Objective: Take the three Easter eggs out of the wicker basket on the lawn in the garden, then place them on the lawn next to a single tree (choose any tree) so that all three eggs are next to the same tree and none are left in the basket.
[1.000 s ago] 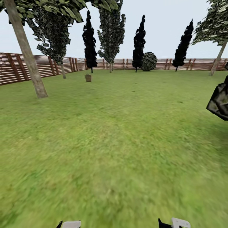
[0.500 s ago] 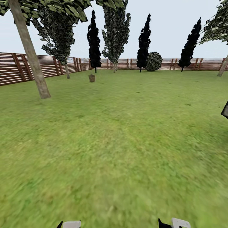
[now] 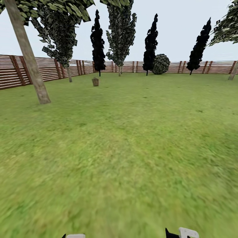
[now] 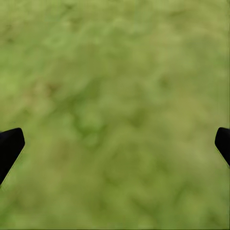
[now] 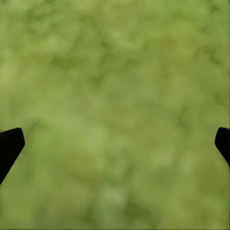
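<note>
I see the wicker basket (image 3: 95,81) standing far off on the lawn (image 3: 132,138), left of centre, short of the wooden fence (image 3: 39,68). Its contents are too small to tell. The tree (image 3: 28,56) with the thick bare trunk stands nearer, at far left, well apart from the basket. Left gripper (image 4: 115,143) hangs over bare grass, spread wide with nothing between its fingers; right gripper (image 5: 115,143) likewise wide, holding nothing

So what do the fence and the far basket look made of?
The fence: reddish-brown horizontal slats on darker posts, apparently matte stained wood. The wicker basket: small brown bucket shape on the lawn; too distant to show any weave, so wicker is only a guess.
</note>
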